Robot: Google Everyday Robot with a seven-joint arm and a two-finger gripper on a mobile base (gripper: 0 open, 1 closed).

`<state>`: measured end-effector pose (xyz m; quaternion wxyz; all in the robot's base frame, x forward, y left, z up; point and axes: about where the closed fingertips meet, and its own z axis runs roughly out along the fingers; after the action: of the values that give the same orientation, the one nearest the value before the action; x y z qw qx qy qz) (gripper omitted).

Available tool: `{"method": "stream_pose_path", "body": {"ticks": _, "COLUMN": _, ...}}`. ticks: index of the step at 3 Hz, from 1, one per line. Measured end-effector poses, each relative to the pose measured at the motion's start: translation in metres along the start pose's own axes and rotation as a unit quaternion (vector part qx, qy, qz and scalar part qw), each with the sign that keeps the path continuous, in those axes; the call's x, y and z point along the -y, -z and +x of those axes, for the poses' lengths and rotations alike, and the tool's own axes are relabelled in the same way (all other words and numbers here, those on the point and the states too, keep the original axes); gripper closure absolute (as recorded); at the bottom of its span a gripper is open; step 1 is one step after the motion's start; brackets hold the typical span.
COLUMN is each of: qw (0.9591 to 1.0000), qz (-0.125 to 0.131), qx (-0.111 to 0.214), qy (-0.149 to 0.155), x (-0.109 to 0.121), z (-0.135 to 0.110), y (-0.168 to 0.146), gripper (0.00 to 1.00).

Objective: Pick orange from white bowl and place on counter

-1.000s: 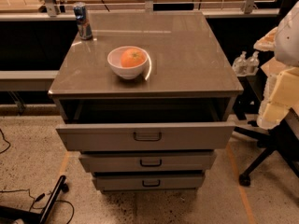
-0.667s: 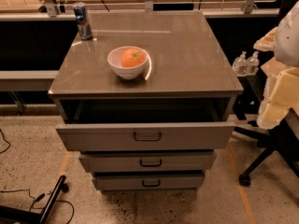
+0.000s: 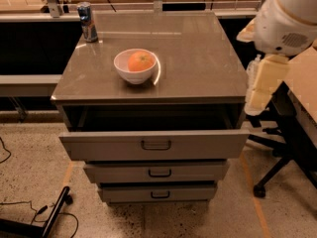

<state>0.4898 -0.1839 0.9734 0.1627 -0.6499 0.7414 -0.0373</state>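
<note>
Orange [image 3: 141,61] in white bowl [image 3: 132,76], left-centre of counter [image 3: 198,58]. Likely firm, light, prone to roll; dimpled skin aids grip. Take across widest part, from above. Gripper [image 3: 253,69] beyond counter's right edge, well apart from the orange; fully open.

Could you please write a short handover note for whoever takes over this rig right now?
Gripper: hanging off the counter's right edge, well apart from the bowl.
Orange: sitting in the white bowl, left of centre on the counter.
Done: nothing yet; the orange is not picked.
Left: reach over to the bowl, grasp the orange, lift it out and set it on bare counter.
Note: a can stands at the back left corner; the top drawer is pulled out.
</note>
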Motion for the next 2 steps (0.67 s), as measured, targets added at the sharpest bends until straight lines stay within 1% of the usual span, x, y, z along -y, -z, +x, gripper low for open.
{"method": "stream_pose_path", "body": {"ticks": 1, "qw": 0.9949, "qz": -0.014, "qx": 0.034, "qy": 0.094, "x": 0.056, "z": -0.082, "y": -0.037, "gripper": 0.00}}
{"method": "stream_pose_path", "body": {"ticks": 2, "qw": 0.9863, "qz": -0.022, "qx": 0.058, "qy": 0.153, "x": 0.082, "z": -0.146, "y": -0.057, "gripper": 0.00}}
